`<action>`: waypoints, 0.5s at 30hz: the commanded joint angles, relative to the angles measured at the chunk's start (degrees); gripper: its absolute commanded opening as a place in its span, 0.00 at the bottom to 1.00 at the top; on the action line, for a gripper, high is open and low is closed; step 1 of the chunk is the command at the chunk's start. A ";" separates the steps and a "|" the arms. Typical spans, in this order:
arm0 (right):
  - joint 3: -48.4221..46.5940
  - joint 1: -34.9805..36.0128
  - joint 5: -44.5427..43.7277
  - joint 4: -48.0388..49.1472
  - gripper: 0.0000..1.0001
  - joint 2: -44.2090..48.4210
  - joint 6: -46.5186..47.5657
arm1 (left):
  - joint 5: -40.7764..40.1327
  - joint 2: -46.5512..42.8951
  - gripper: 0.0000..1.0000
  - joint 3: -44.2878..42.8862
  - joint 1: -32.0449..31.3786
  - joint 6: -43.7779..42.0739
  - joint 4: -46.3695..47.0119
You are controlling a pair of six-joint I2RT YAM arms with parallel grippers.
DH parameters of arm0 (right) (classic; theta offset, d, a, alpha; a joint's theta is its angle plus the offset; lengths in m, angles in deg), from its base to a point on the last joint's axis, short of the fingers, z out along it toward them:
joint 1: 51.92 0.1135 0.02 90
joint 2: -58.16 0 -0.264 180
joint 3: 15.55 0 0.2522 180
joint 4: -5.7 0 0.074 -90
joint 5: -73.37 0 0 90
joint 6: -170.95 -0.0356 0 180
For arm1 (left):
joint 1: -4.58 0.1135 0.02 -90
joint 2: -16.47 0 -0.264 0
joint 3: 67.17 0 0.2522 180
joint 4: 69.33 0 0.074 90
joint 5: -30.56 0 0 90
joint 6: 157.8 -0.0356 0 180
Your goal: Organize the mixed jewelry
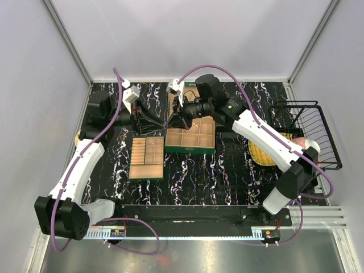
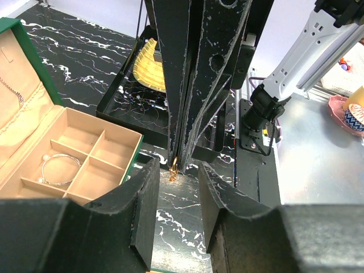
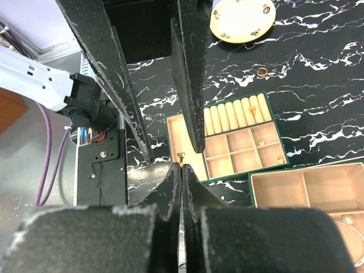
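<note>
Left wrist view: my right hand (image 2: 181, 154) reaches down from above, its fingers pressed together on a small gold piece (image 2: 172, 170) that hangs from their tips. My left hand (image 2: 178, 166) waits with its fingers apart, one on each side of the piece, touching neither it nor the other hand. The piece sits over bare table (image 2: 85, 51), just beside the near corner of the green box (image 2: 102, 118) and outside its compartments. Inside the box a whitish bracelet (image 2: 60, 168) lies in one compartment and a thin chain (image 2: 14, 94) rests against the lid lining.

This looks like a handover, and I judge the risk to lie in how little metal there is to hold. The piece is tiny and mostly hidden by my right fingertips, so my left fingers could close on those tips instead of on the gold. If the right hand then lets go, the piece would fall beside the box, and on the black, white-veined table it would be hard to find. Closing off-centre could also flick the piece sideways, or jam the two hands together and nudge the box
</note>
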 commanded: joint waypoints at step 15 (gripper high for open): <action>-2.71 0.37 1.40 1.31 0.00 0.42 -0.49 | 1.59 0.62 0.30 0.20 -0.61 -1.30 1.83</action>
